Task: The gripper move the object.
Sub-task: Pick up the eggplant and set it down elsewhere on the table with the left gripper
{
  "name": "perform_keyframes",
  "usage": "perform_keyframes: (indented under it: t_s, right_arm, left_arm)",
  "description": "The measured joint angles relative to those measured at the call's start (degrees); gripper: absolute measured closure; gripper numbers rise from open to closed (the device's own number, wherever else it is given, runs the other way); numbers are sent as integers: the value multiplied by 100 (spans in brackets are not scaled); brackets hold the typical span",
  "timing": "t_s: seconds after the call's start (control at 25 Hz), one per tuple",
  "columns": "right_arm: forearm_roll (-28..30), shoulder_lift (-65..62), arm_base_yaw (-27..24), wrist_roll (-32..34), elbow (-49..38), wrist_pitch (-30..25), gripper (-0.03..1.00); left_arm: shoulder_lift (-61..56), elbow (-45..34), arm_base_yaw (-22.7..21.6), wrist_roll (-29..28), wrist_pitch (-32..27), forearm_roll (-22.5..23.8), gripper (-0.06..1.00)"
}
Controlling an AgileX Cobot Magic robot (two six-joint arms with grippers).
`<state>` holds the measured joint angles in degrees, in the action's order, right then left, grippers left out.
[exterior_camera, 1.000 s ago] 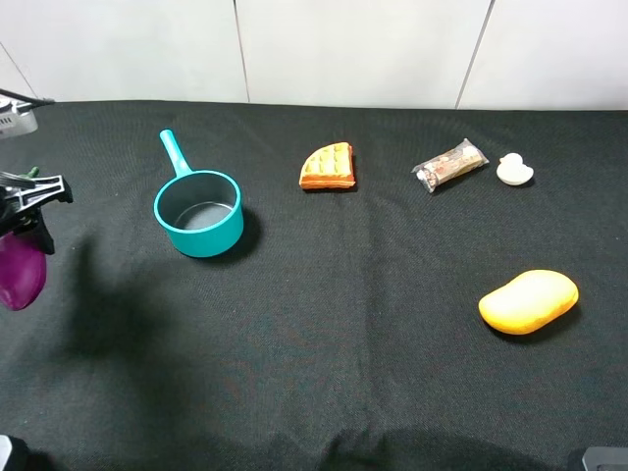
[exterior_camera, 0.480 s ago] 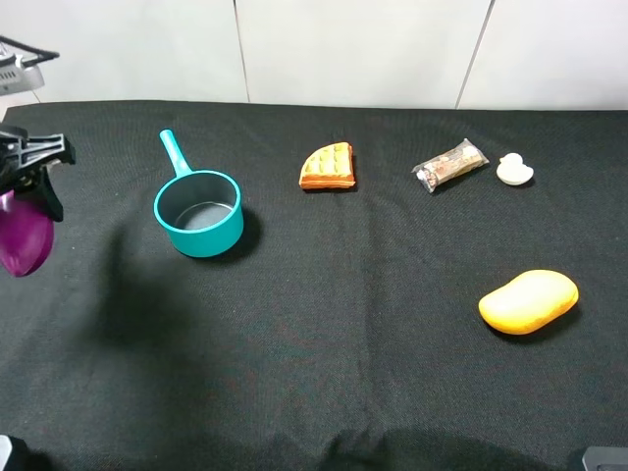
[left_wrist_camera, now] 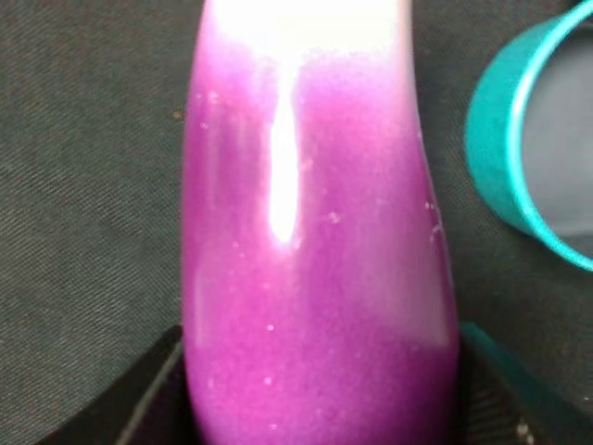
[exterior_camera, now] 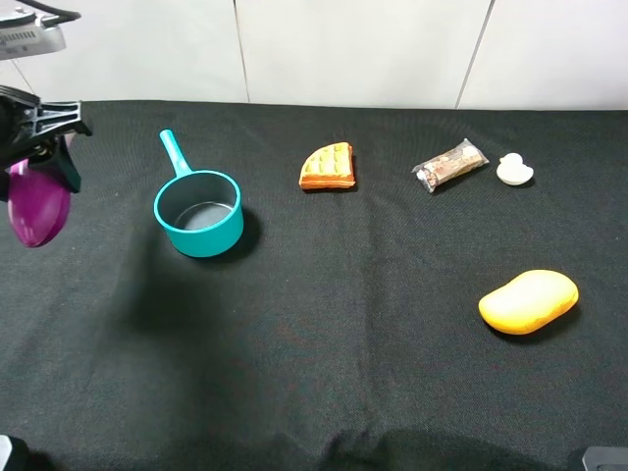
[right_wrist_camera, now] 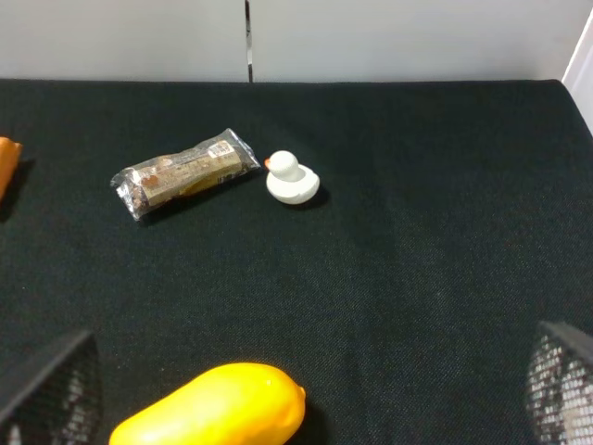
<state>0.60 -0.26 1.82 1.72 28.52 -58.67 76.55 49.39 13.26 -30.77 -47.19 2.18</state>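
Observation:
The object, a glossy purple eggplant [exterior_camera: 37, 208], hangs above the table's far left edge, clamped in my left gripper [exterior_camera: 41, 165], which is shut on it. In the left wrist view the eggplant [left_wrist_camera: 315, 260] fills the frame, white at its far end, with a black finger [left_wrist_camera: 153, 399] on either side. A teal pot [exterior_camera: 199, 213] stands just to its right. My right gripper [right_wrist_camera: 304, 385] is open, with its fingers [right_wrist_camera: 46, 389] wide apart above the table near the mango [right_wrist_camera: 213, 415].
Along the back lie a waffle piece [exterior_camera: 328, 166], a wrapped snack bar [exterior_camera: 450, 165] and a small white duck [exterior_camera: 513, 170]. A yellow-orange mango [exterior_camera: 528, 301] lies at the right. The pot's handle [exterior_camera: 175, 153] points toward the back wall.
My left gripper has risen with the eggplant and shifted slightly right, toward the pot. Everything else has stayed where it was.

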Motion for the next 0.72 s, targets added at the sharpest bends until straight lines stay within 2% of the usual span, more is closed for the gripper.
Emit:
perform_keyframes:
  t_s: [0.28, 0.72]
  right_arm:
    - [0, 0, 0, 0, 0, 0, 27]
    - [0, 0, 0, 0, 0, 0, 27]
  left_arm:
    - [5, 94, 412, -244, -12, 217, 34]
    - [5, 102, 787, -278, 200, 320, 34]
